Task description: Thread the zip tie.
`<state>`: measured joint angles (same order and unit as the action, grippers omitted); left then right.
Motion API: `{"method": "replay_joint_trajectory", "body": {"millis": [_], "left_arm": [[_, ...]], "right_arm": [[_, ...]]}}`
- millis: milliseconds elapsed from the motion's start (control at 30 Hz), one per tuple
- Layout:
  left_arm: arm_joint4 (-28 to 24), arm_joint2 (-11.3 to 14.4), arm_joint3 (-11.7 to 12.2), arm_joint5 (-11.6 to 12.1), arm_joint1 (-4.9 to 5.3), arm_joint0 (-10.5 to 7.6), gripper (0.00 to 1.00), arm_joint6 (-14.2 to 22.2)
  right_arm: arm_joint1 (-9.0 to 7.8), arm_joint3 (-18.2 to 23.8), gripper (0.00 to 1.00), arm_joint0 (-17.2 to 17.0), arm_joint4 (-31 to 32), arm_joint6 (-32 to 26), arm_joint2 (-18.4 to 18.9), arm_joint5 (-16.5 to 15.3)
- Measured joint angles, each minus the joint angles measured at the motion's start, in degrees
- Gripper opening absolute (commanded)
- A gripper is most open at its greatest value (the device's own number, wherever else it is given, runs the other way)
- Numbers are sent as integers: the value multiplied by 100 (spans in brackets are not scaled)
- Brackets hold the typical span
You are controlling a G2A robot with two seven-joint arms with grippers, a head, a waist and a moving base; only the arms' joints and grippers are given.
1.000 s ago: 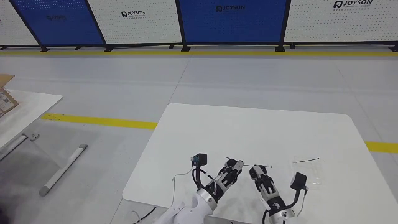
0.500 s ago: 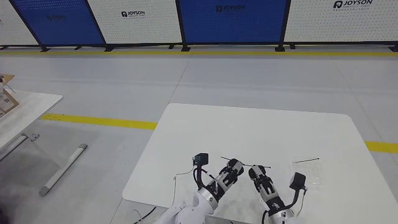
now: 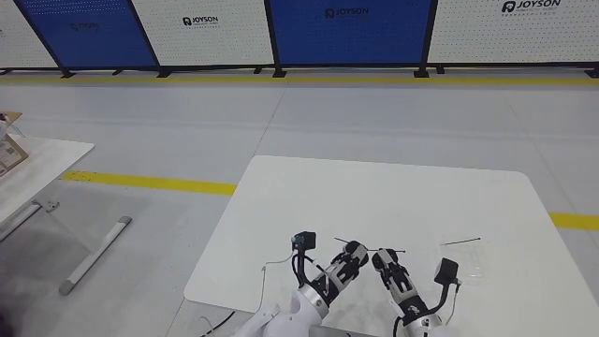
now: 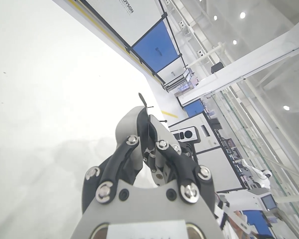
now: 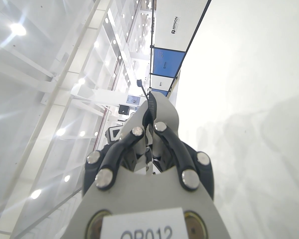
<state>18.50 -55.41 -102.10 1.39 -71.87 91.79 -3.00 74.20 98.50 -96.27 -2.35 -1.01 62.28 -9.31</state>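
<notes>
Smooth white table, thin black zip tie

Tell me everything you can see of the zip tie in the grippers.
The zip tie is a thin black strip, seemingly plastic, held above the white table. The left gripper is shut on one part, a flat tapered tip poking out past it; the right gripper is shut on another, a small blocky end protruding.

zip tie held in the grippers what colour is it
Black; the thin plastic zip tie shows best in the right wrist view.
</notes>
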Motion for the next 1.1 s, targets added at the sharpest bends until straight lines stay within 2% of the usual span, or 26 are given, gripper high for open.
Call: {"method": "replay_joint_trajectory", "body": {"millis": [333,367,500,1100], "left_arm": [[-21,-42,-36,28,13,38,0,19],[-21,-44,-29,22,13,35,0,14],[-22,-48,-8,-23,9,24,0,-18],[-86,-30,81,-163,-15,-63,0,-52]], "right_arm": [[9,20,0,-2,-34,-96,24,94],[10,18,9,2,-40,-104,26,102],[14,12,24,9,-46,-133,37,96],[28,44,13,-76,18,-42,107,-119]]}}
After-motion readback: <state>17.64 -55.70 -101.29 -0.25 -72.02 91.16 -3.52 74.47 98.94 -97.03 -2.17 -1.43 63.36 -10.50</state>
